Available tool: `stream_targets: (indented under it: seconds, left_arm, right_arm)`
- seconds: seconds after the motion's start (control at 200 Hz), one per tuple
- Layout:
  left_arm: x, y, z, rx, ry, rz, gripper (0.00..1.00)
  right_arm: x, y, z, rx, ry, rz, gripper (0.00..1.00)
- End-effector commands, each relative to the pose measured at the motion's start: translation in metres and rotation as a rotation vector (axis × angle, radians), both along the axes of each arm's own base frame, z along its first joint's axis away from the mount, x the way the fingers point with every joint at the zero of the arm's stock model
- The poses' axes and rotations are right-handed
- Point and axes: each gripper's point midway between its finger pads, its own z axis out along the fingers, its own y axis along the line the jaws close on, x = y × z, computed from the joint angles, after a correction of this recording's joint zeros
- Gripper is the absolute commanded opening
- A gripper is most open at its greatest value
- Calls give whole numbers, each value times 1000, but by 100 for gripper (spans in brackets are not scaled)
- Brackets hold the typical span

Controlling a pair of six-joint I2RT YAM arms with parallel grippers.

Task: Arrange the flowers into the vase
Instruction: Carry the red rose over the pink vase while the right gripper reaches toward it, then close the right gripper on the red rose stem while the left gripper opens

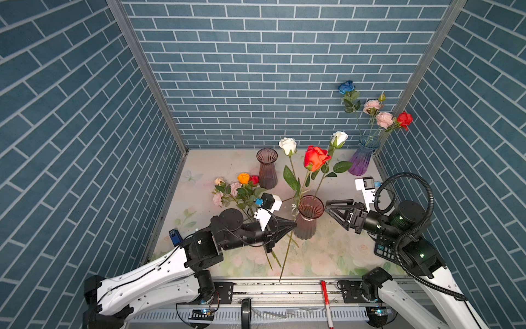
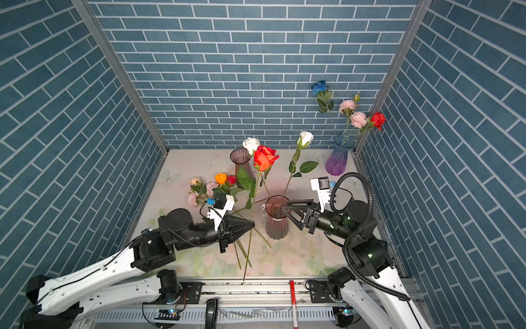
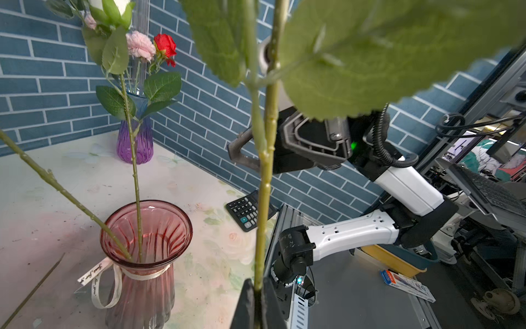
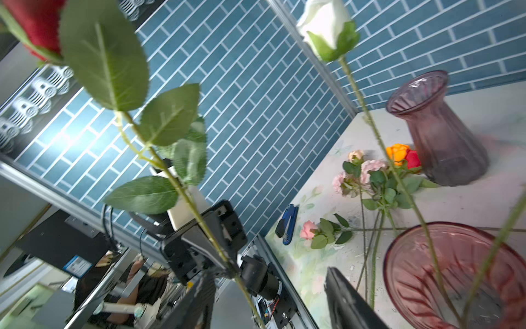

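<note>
One red rose (image 1: 315, 157) (leafy); left pincer (image 1: 294, 224) grips it.

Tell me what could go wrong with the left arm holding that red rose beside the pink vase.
The left gripper pinches the red rose mid-stem, so the long tail below could catch the vase rim and tip it. Its leaves may snag the two white roses already inside.

Bright, even overhead light fills both top views; shadows on the desk (image 1: 216, 168) are faint, and the brick walls (image 1: 256, 71) splay wide toward the edges. Both wrist views blur close things: the leaf (image 3: 370, 57), the red rose (image 4: 37, 25).
</note>
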Motion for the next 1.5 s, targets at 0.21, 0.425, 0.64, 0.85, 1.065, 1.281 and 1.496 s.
stream_targets:
  seconds: [0.21,0.425,0.64,0.85,1.065,1.281,1.496]
  left_arm:
    - [-6,-24,24,-54,-20,-59,0]
    - [-6,-33,25,-59,-9,-79,0]
    - [-4,-36,25,-59,-2,-75,0]
    - [1,-23,30,-79,-14,-20,0]
    - [7,-5,31,-91,-23,59,0]
    - [5,-21,26,-75,13,13,0]
    - [1,-35,25,-58,37,-43,0]
  right_arm:
    - [-15,32,28,53,-105,190,46]
    - [-21,49,22,22,-109,253,39]
    - [-26,57,19,16,-111,284,35]
    - [-31,55,17,20,-118,284,35]
    - [-42,49,30,82,-147,312,35]
    - [-46,52,39,120,-149,350,37]
    - [-46,54,38,116,-145,351,37]
